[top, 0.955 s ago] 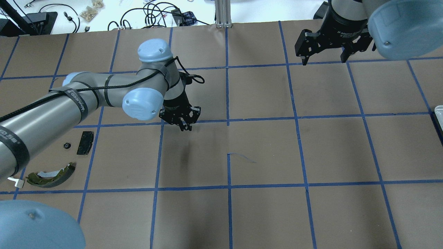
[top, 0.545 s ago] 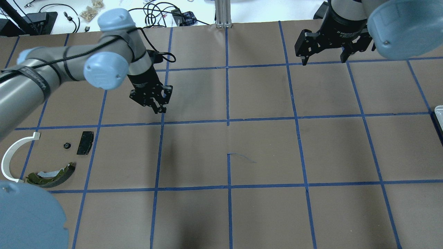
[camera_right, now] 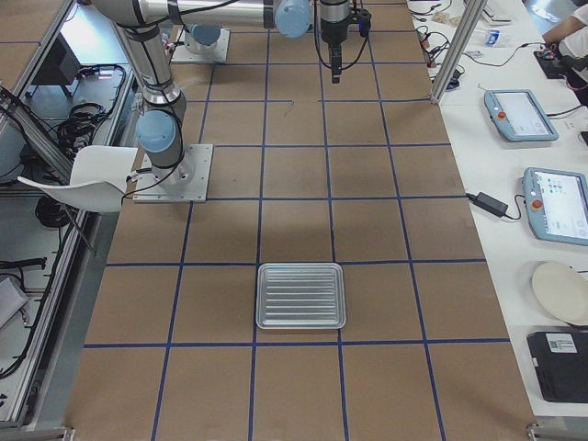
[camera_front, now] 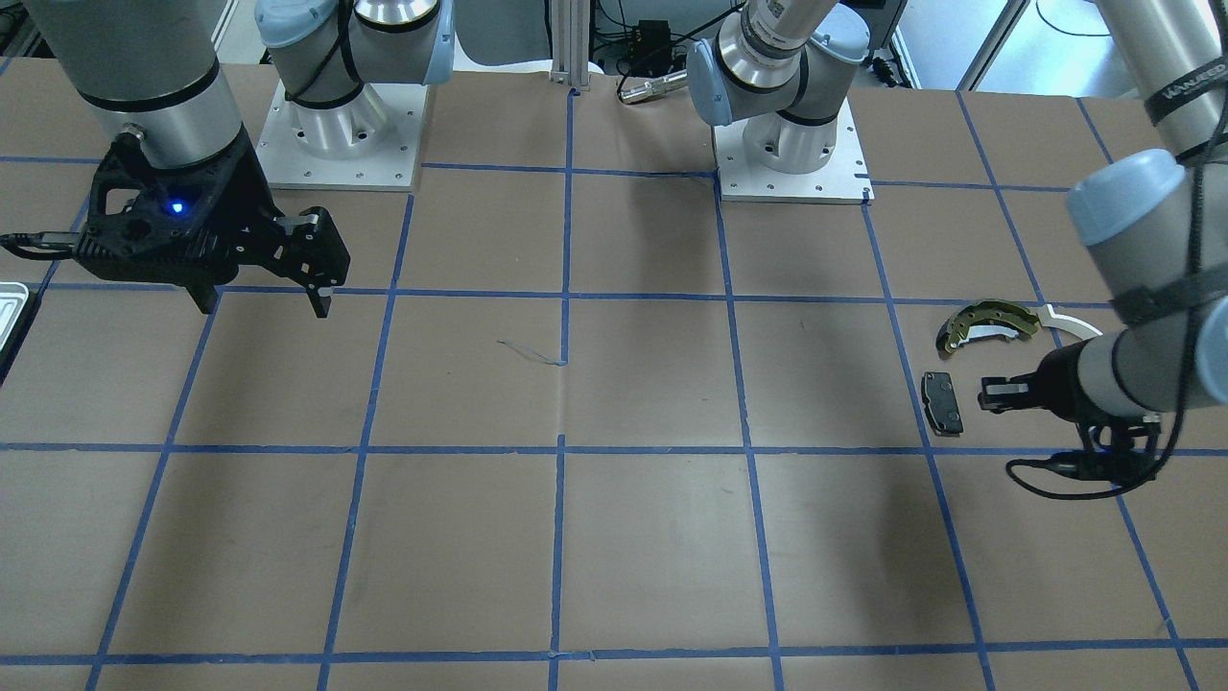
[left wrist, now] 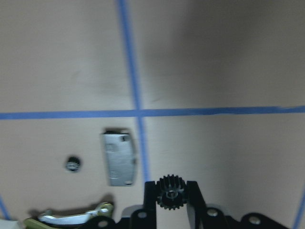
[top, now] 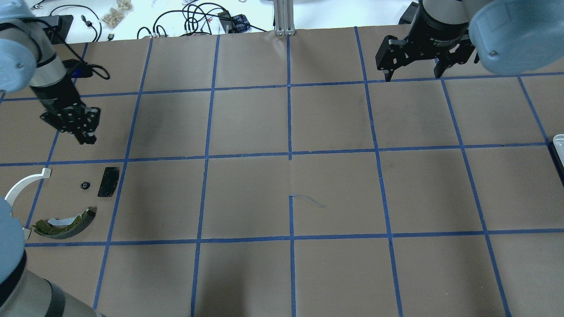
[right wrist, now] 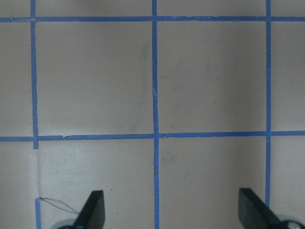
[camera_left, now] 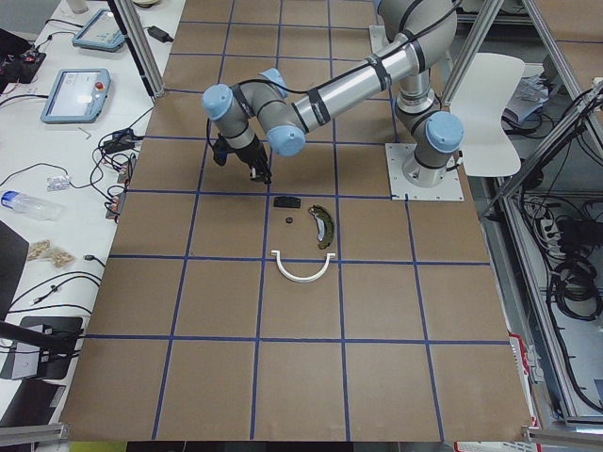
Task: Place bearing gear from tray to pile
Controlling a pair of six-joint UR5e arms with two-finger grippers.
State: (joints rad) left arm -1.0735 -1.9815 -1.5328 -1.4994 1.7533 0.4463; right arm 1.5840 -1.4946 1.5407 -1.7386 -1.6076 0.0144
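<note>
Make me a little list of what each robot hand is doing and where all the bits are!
left gripper: shut on a small black toothed gear, above the brown table near the loose parts
right gripper: open, empty, over bare table
shallow silver-grey metal tray: nothing in it, at the table's far end from the parts
loose parts: olive-gold curved brake shoe, white curved arc strip, black rectangular pad, small black round part, lying on the table
task step: gear not yet set down
</note>
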